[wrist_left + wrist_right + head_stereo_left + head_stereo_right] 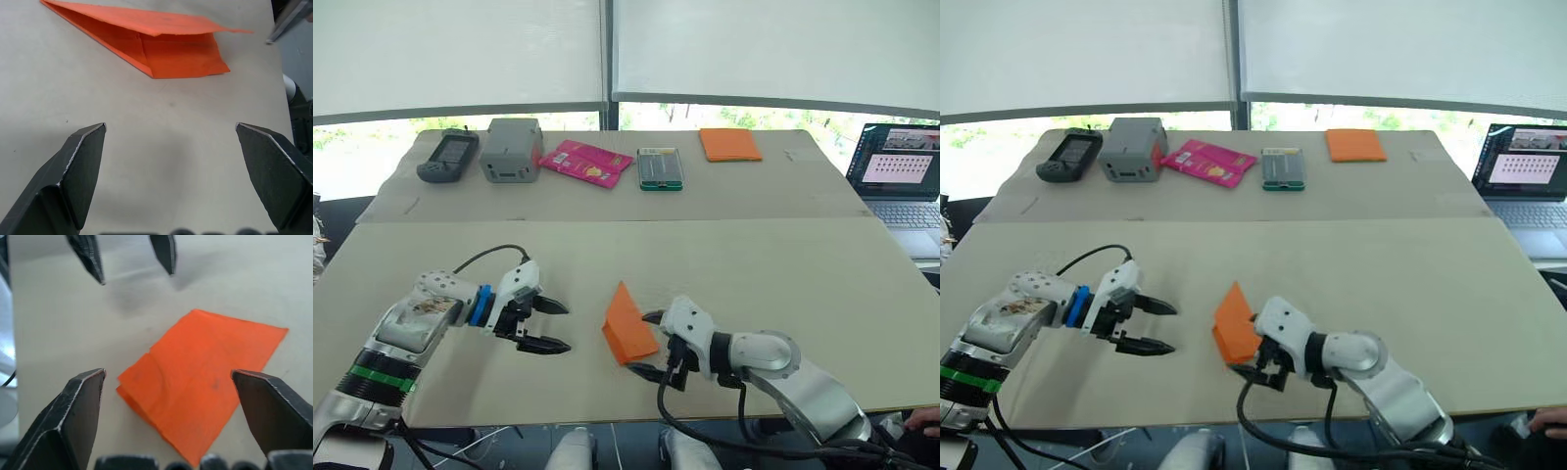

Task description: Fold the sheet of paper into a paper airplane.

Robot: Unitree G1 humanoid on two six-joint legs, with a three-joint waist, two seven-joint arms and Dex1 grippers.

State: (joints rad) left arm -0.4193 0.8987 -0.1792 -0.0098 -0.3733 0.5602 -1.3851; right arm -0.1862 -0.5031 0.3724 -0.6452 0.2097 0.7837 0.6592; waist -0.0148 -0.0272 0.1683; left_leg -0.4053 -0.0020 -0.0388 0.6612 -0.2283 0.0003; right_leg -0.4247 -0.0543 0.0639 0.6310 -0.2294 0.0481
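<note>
The bright-orange sheet of paper lies on the near table, folded into a pointed wedge of layered flaps shaped like a paper airplane, with its top flap lifted. My left gripper is open a short way to the paper's left, pointing at it, with nothing between its fingers. My right gripper is open at the paper's near right edge. One finger lies on each side of the paper's wide end, and neither is pressing on it.
On the far table are a black handheld device, a grey box, a pink packet, a green-edged device and a smooth orange rectangle. A laptop stands at the far right. A person's hand is at the near right.
</note>
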